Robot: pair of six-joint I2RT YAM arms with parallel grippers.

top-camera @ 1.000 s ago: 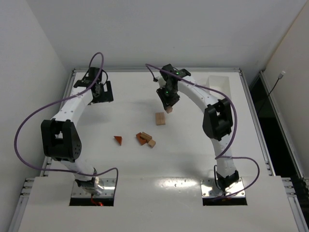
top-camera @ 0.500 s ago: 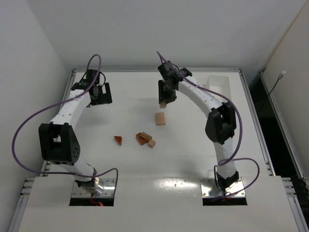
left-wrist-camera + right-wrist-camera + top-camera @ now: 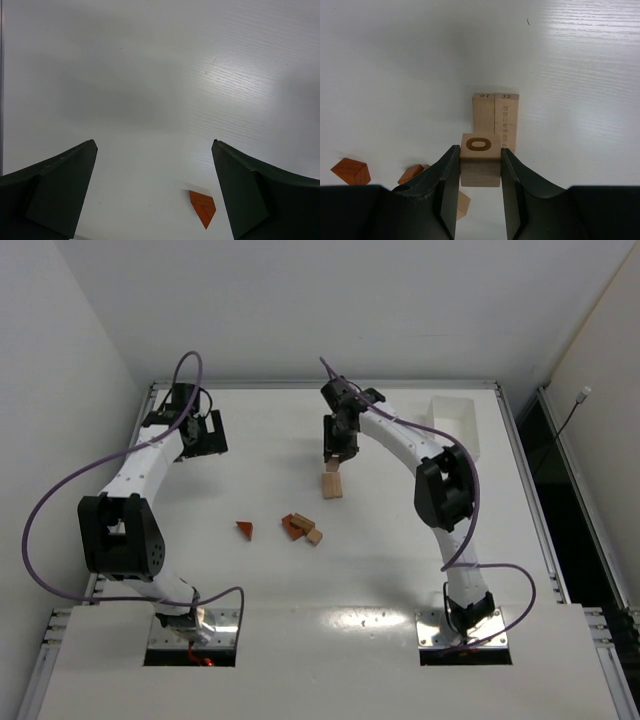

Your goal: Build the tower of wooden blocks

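Above the white table (image 3: 400,570), right fingers (image 3: 447,180) clamp a cube (image 3: 480,162); left fingers (image 3: 60,185) gape.

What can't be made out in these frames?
- Right wrist: cube sides, hidden by right gripper fingers; gap to the pale bars unclear.
- Right wrist: tan block and reddish block, partly behind a finger.
- Top: shapes in the block cluster, too small.
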